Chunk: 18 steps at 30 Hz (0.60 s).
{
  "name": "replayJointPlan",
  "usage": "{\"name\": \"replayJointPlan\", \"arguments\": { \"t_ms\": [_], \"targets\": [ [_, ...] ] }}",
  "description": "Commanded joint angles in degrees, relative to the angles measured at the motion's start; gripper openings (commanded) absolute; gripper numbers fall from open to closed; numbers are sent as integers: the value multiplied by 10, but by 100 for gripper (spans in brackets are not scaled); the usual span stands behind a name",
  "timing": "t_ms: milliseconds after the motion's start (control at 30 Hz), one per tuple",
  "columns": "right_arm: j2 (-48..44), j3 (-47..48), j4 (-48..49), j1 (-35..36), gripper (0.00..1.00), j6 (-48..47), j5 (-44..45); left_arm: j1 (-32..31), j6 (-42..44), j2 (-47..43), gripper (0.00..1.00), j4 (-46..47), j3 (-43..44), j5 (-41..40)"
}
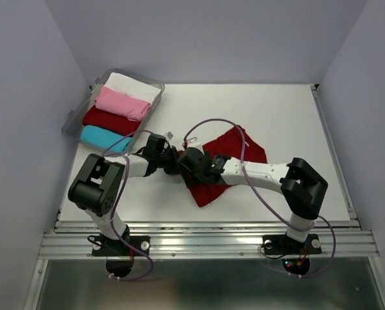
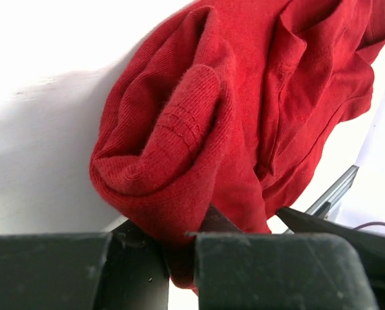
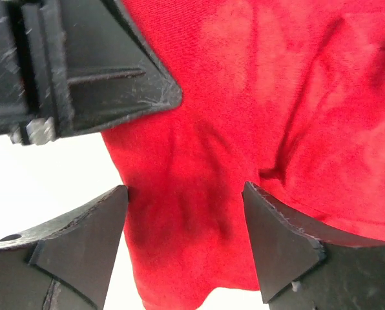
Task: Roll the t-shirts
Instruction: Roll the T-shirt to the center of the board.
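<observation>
A large dark red t-shirt point(image 1: 234, 150) lies crumpled mid-table, and its near-left end is bunched into a loose roll point(image 2: 173, 135). My left gripper point(image 1: 173, 160) is shut on a fold at that rolled end point(image 2: 179, 255). Right beside it, my right gripper point(image 1: 194, 166) hangs over the same shirt point(image 3: 244, 97). It is open point(image 3: 183, 226), with flat red cloth showing between its fingers and nothing pinched. One left finger point(image 3: 108, 71) shows at the top left of the right wrist view.
A clear plastic bin point(image 1: 73, 119) stands at the back left. It holds rolled white point(image 1: 133, 85), pink point(image 1: 123, 103), dark red point(image 1: 110, 121) and cyan point(image 1: 104, 137) t-shirts. Purple cables loop over the right arm. The table's metal rail runs along the near edge point(image 1: 205, 239).
</observation>
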Motion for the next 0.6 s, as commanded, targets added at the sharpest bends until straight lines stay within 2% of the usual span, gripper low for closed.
{"name": "replayJointPlan", "arguments": {
  "t_ms": [0, 267, 567],
  "targets": [
    [-23, 32, -56, 44, 78, -25, 105, -2, -15, -20, 0, -15, 15, -1],
    [11, 52, -88, 114, 77, -16, 205, -2, -19, -19, 0, -39, 20, -13],
    [55, 65, -67, 138, 75, -36, 223, -2, -13, -17, 0, -62, 33, -24]
  ]
}}
